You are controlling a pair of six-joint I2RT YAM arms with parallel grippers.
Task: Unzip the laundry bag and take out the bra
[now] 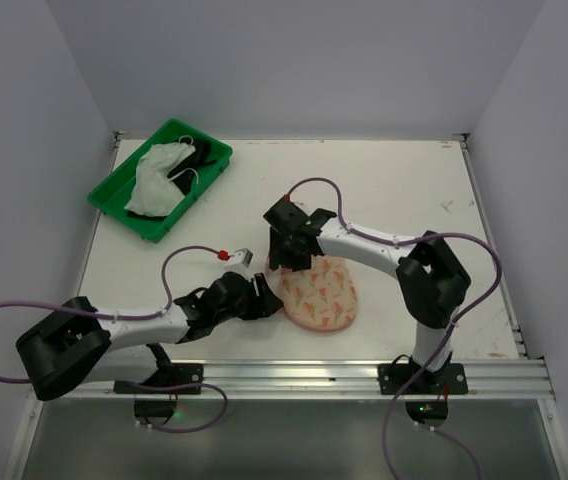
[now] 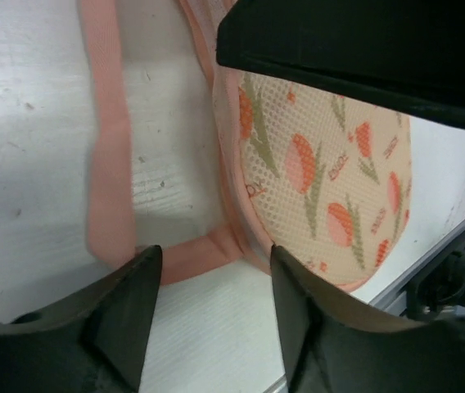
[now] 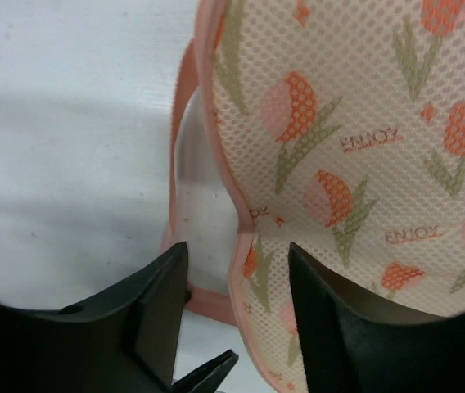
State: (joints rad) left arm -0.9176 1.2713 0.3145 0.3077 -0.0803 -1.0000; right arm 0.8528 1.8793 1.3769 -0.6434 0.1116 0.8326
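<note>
The laundry bag (image 1: 319, 292) lies near the table's front middle, cream with an orange and green print and pink trim. It fills the left wrist view (image 2: 331, 180) and the right wrist view (image 3: 355, 147), where a pink-edged flap lies spread on the table beside it. My left gripper (image 1: 265, 296) is open at the bag's left edge, a pink strip (image 2: 185, 255) just beyond its tips (image 2: 214, 262). My right gripper (image 1: 290, 262) is open over the bag's far left edge, and the pink trim (image 3: 234, 270) runs between its fingers. The bra (image 1: 161, 178), white with white straps, lies in the green tray (image 1: 110, 208).
The green tray stands at the far left, near the left wall. A metal rail (image 1: 294, 375) runs along the table's front edge. Purple cables loop from both arms, and one carries a red and silver fitting (image 1: 234, 256) just behind my left gripper.
</note>
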